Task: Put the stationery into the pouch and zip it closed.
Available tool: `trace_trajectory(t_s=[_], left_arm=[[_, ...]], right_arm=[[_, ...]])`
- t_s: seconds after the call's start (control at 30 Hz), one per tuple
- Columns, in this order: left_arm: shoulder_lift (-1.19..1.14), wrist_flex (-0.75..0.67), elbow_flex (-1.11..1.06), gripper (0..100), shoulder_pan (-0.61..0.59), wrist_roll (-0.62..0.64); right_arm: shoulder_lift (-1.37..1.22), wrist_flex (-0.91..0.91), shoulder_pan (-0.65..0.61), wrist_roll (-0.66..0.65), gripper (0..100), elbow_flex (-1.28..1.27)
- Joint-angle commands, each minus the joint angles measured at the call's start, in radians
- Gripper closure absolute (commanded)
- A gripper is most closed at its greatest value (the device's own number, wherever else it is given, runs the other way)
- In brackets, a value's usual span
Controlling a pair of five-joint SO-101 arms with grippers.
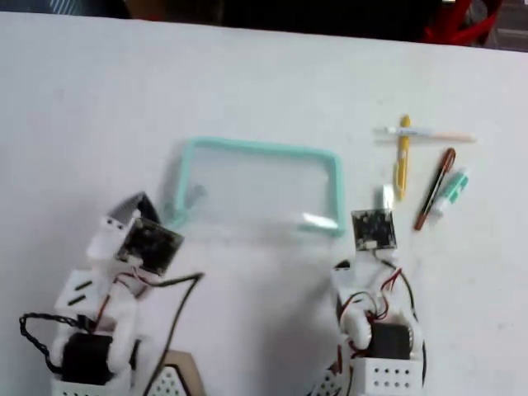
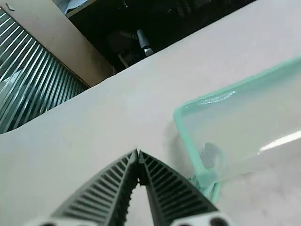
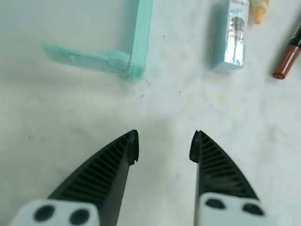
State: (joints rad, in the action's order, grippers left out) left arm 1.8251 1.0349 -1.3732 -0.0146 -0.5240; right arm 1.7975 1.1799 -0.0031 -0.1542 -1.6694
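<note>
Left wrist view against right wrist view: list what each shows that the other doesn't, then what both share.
Left wrist view, not the right: the left gripper, shut, and a ribbed metal shutter beyond the white table. Right wrist view, not the left: the right gripper, open, a pale blue stick, a brown marker and a yellow pen. Both: the clear plastic pouch with mint-green edging, lying on that table.

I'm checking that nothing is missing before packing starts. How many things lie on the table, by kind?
Pouch: 1
Pens: 3, yellow pen, white pen, brown pen
Small pale blocks, kind unclear: 2, block by the yellow pen, block by the brown pen
Total: 6
</note>
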Motion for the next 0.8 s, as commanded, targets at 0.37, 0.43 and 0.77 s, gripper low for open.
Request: trace_trajectory(t_s=[0.37,0.43,0.77], left_arm=[[-0.007,-0.037,-0.153,91,-0.136,-0.017],[-0.007,-0.011,-0.129,89,-0.136,-0.015],[-0.142,0.129,0.144,89,-0.134,-0.014]], right_arm=[[0.008,0.004,0.007,-0.002,81.4,0.021],[0.008,0.004,0.007,-0.002,81.4,0.021],[0.008,0.004,0.007,-0.002,81.4,0.021]])
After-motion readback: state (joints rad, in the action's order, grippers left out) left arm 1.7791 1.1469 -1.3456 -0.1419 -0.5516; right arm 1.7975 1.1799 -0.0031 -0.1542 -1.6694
